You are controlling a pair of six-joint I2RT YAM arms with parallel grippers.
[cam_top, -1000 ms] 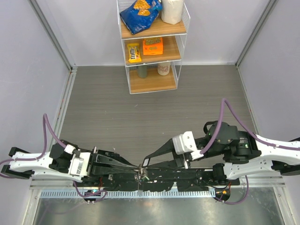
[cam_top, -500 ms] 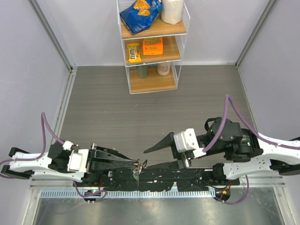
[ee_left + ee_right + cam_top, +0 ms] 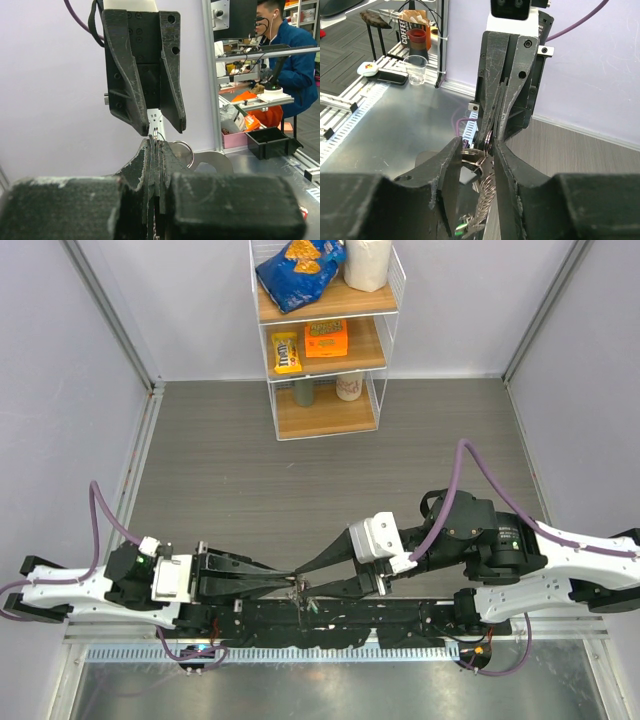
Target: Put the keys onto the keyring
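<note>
My left gripper [image 3: 293, 583] is shut on a thin silver split ring [image 3: 156, 133] of the keyring, held edge-on at its fingertips. A second ring [image 3: 188, 150] and the grey metal loop [image 3: 220, 161] hang just behind. My right gripper [image 3: 306, 581] meets it tip to tip. Its fingers [image 3: 451, 155] stand apart, one on each side of the ring [image 3: 488, 142]. A thin chain [image 3: 487, 197] with a green tag [image 3: 460, 230] dangles below. A small dark flat piece [image 3: 469, 174] under the ring may be one key's head; I cannot tell for sure.
A wire shelf [image 3: 325, 340] with snack packs stands at the back of the grey floor. A shiny metal sheet [image 3: 320, 690] lies beyond the arms' bases. White walls close both sides. A black bin [image 3: 270, 142] sits outside the cell.
Half a second ago the right gripper had drawn back to the right with wider jaws. It has now returned to the left gripper's tips with narrower jaws. The left gripper stayed shut.
</note>
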